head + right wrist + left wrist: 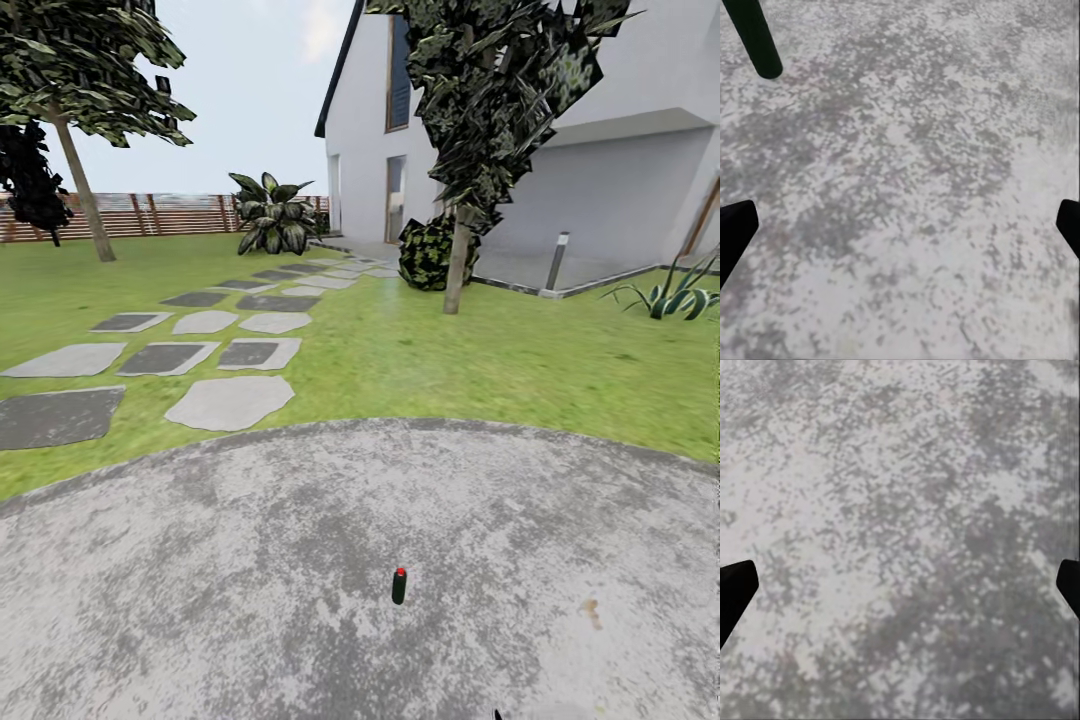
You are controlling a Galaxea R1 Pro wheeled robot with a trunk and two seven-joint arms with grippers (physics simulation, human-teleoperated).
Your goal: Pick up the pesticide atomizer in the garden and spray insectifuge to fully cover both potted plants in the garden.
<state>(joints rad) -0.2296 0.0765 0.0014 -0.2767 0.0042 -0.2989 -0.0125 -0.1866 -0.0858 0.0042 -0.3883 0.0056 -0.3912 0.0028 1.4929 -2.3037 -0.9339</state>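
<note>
The pesticide atomizer [399, 586] stands upright on the round grey paved patio [250, 580] of the garden. It is a small dark green bottle with a red-tipped top, a little right of centre in the head view. Its dark green body [754, 37] also shows at the edge of the right wrist view, well off to one side of my right gripper [900, 229]. That gripper hangs open over bare paving. My left gripper [900, 585] is open too, above mottled paving with nothing between its fingers. The potted plants are out of view.
Beyond the patio lies lawn [480, 360] with a path of flat stepping stones [230, 400] leading to a white house [620, 150]. A thin tree trunk [458, 262], a short bollard [556, 262], a spiky striped plant [680, 295], a broad-leaved shrub [272, 212] and a slatted wooden fence [170, 213] stand further off.
</note>
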